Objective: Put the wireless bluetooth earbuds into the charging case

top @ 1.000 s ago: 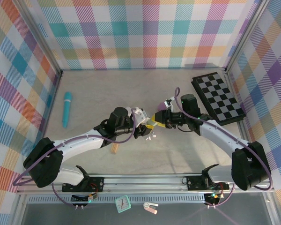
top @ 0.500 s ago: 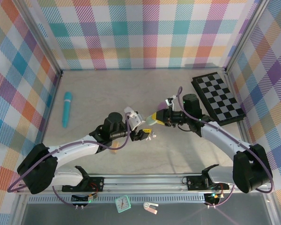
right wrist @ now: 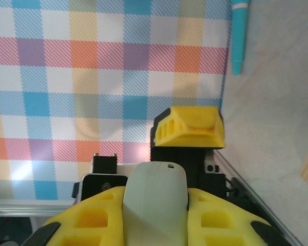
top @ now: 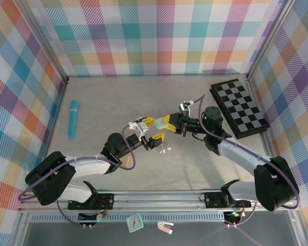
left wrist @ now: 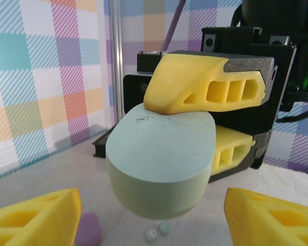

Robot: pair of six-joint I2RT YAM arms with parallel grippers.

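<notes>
3 walls (top: 159,36) in pastel plaid — teal, orange, purple, white — enclose a pale beige tabletop (top: 108,97). Aluminium posts (top: 47,46) mark the 2 back corners; light falls evenly, shadows soft.

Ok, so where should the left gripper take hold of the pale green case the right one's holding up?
Take the case by its free rounded end, straight in from the left. The right gripper clamps its broad faces, so the open left gripper should probably close across the bare curved sides.

light: bright, even | shadows: soft, faint | wrist close-ups: slightly soft
</notes>
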